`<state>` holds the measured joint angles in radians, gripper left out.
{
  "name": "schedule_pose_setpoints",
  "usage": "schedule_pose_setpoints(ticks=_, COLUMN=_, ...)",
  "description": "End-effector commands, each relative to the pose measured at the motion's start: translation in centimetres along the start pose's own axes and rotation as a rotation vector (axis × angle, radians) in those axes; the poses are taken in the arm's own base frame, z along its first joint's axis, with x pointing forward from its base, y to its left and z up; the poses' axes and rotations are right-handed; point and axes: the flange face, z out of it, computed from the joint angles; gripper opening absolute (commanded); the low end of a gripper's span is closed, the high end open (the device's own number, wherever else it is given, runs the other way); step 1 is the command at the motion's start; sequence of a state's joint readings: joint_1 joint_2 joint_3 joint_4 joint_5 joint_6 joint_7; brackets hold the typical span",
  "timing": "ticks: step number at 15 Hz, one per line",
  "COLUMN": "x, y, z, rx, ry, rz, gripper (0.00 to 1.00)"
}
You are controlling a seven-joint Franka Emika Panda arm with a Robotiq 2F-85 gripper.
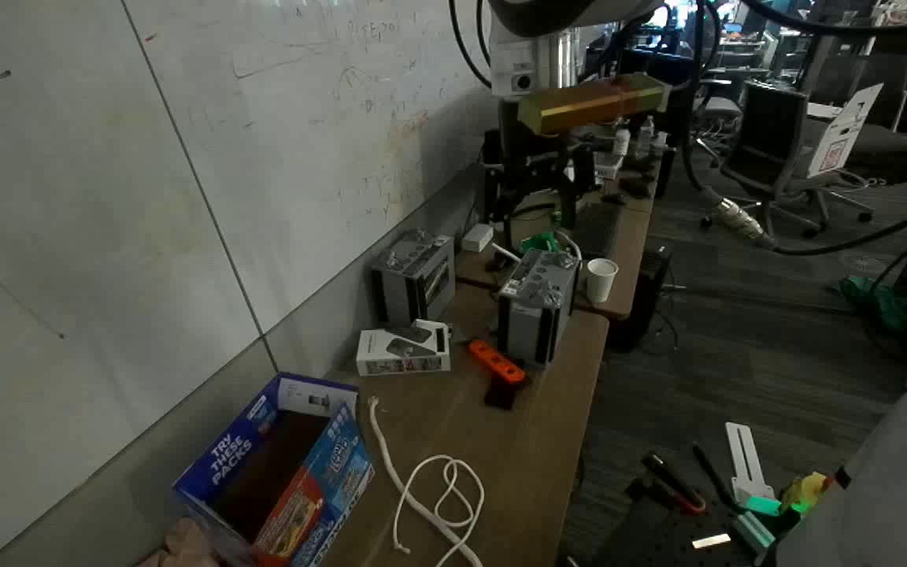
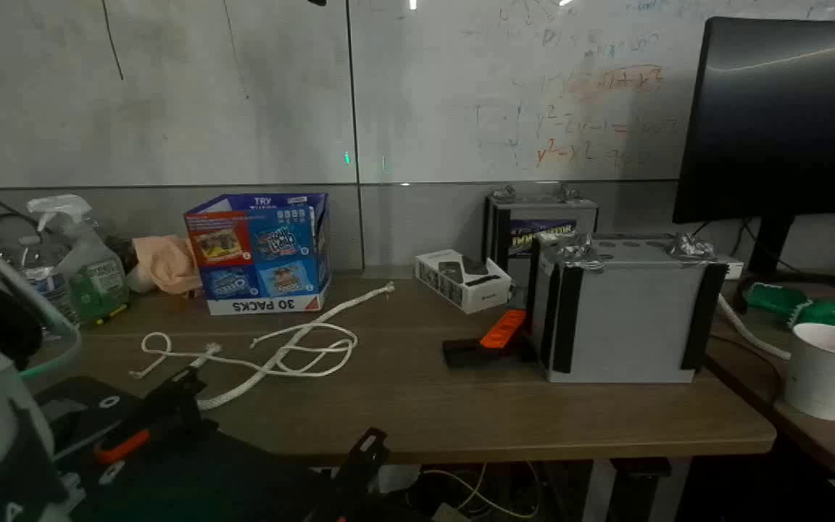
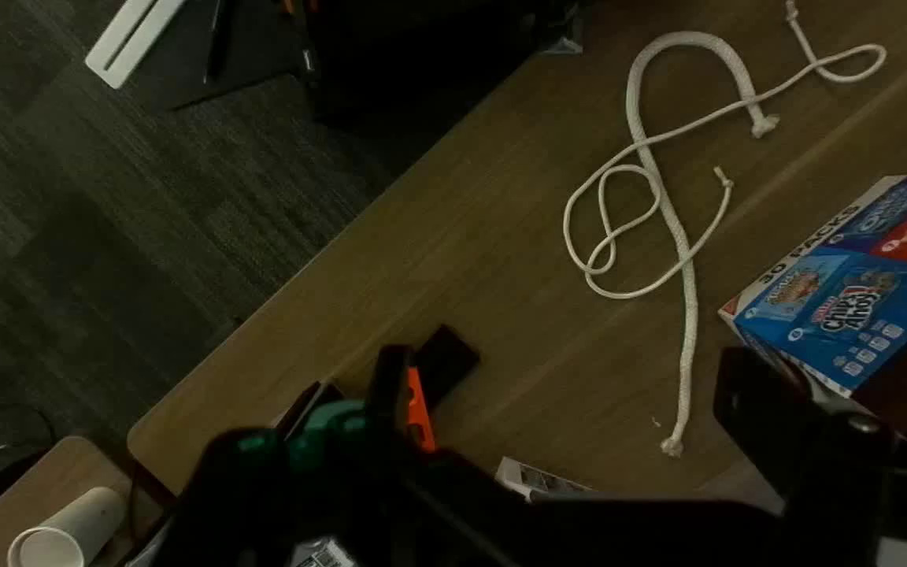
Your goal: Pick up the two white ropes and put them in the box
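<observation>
A thick white rope (image 1: 385,453) and a thin white rope (image 1: 482,492) lie loosely crossed on the wooden table. Both show whole in the wrist view, the thick rope (image 3: 688,315) in a hook shape and the thin rope (image 3: 697,122) in loops over it. The box (image 2: 280,246) is an open-topped blue and red snack carton beside the ropes. It also shows in the wrist view (image 3: 855,299). My gripper (image 3: 568,366) is open, with its fingers wide apart and nothing between them. In an exterior view the gripper (image 1: 536,220) hangs high above the table's far part, apart from the ropes.
Two grey battery-like blocks (image 1: 536,315) stand on the table. A white carton (image 1: 402,350) and an orange level (image 1: 495,362) lie near them. A white cup (image 1: 601,281) stands at the adjoining table. A whiteboard wall (image 1: 209,157) runs along the table's back. A spray bottle and a water bottle stand beside the box.
</observation>
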<state>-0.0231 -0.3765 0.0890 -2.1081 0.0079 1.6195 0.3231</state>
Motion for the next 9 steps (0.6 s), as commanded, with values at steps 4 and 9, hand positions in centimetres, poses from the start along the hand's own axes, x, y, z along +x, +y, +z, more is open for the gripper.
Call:
schedule_pose_setpoints(ticks=4, x=-0.1, y=0.0, z=-0.7, rx=0.004, ry=0.013, rz=0.0, gripper=1.0)
schedule_pose_setpoints(ticks=9, x=0.2, y=-0.2, z=1.7, rx=0.006, ry=0.016, rz=-0.022, gripper=1.0)
